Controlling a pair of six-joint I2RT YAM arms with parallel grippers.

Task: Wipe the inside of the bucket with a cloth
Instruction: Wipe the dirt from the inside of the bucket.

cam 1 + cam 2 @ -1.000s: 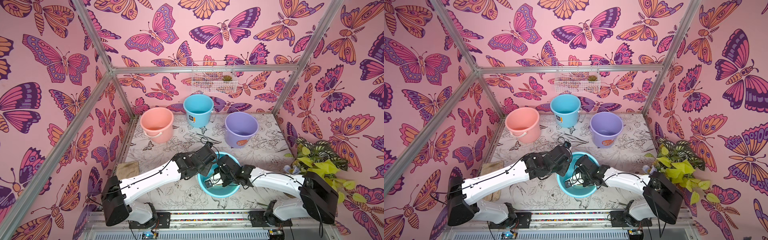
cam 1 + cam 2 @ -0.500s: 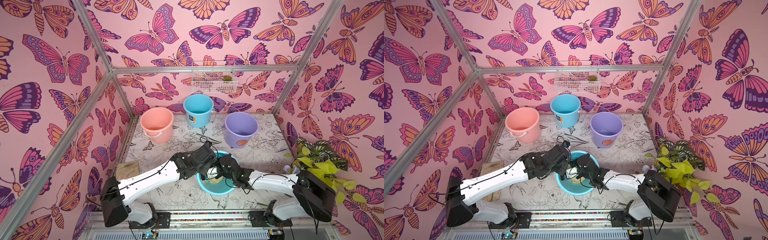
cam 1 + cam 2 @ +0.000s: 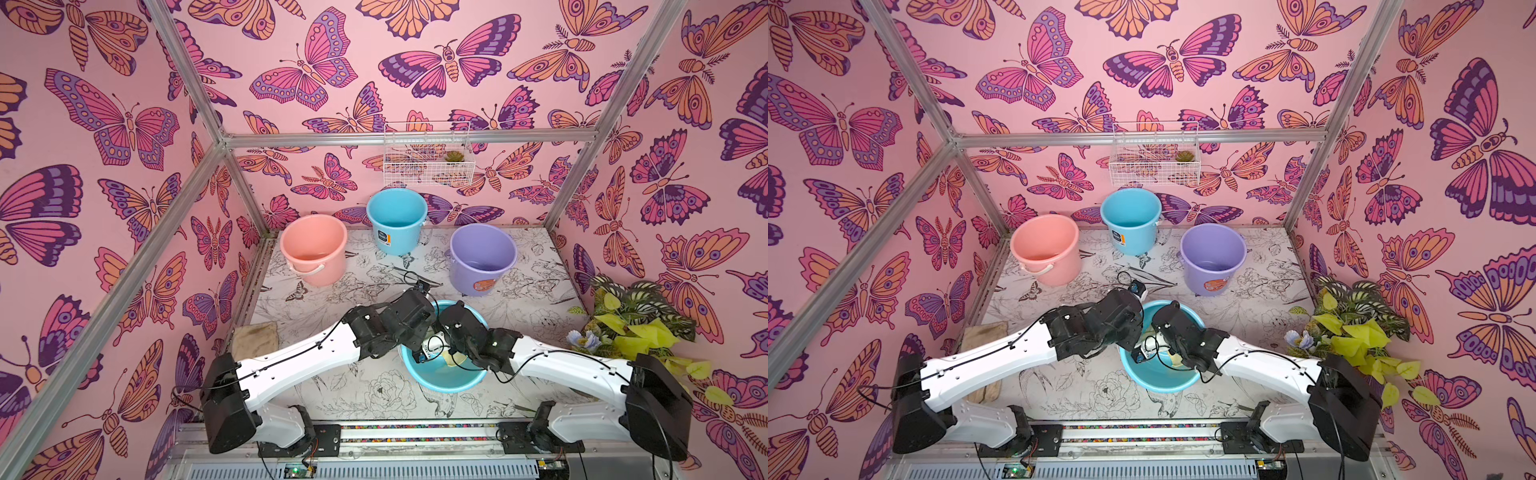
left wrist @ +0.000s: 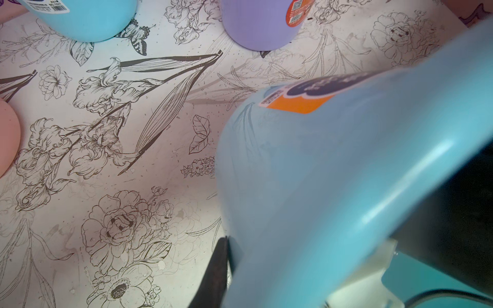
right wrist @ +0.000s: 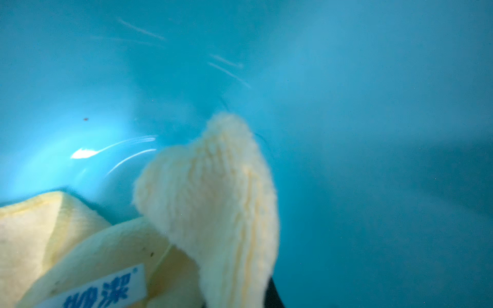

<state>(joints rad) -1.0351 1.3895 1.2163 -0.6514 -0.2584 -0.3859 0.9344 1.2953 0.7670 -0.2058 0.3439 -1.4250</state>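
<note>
Top views both give the same count: four buckets on the flower-printed table [image 3: 374, 390]. One pink bucket [image 3: 320, 270], one back blue bucket [image 3: 397, 239] and one purple bucket [image 3: 469, 270] stand toward the far wall, and one front blue bucket [image 3: 444, 384] stands close to the robot's base. Two arms meet over it: the left arm [image 3: 299, 365] reaches its rim, and the right arm [image 3: 569, 365] dips into its mouth. There a scrap of the pale yellow cloth [image 3: 451, 358] shows inside, and both grippers are hidden under their wrists. One tan rag [image 3: 254, 340] lies at the table's left edge, one wire basket [image 3: 428, 166] hangs on the back wall, and one leafy plant [image 3: 636, 320] stands at the right. Left wrist view: the left gripper [image 4: 226, 266] is clamped on the front blue bucket's wall. One dark finger [image 4: 216, 272] presses on the outside, and its partner is hidden behind the plastic. One orange-and-navy sticker [image 4: 298, 104] sits on that wall, and the three other buckets show beyond. Right wrist view: the right gripper [image 5: 256, 298] is closed on the cloth. The cloth is bunched in folds, carries one white-and-blue label [image 5: 106, 290], and has the bucket's blue inner surface all around it.
</note>
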